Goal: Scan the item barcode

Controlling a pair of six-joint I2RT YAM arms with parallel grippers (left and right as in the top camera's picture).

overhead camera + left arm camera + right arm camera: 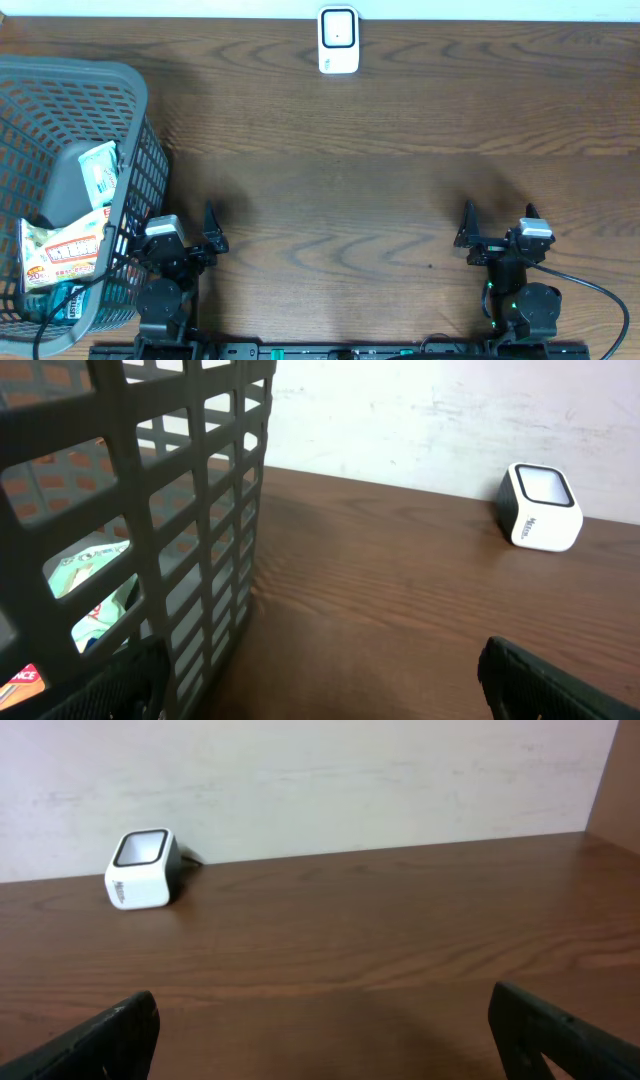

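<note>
Grey lattice basket [150, 120]; white scanner [338, 40]; brown wood-grain table [380, 180].

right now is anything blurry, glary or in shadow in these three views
Overhead: even light and sharp, with a soft shadow on the table beside the basket. Left wrist: the basket wall sits close to the lens and looks soft; the scanner is clear. Right wrist: its own fingers are dark blurs at the bottom corners; no glare.

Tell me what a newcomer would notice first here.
The grey mesh basket at the left edge of the table stands out, with printed packets inside. A white barcode scanner sits alone at the far edge. The left gripper and right gripper stand open and empty at the near edge.
</note>
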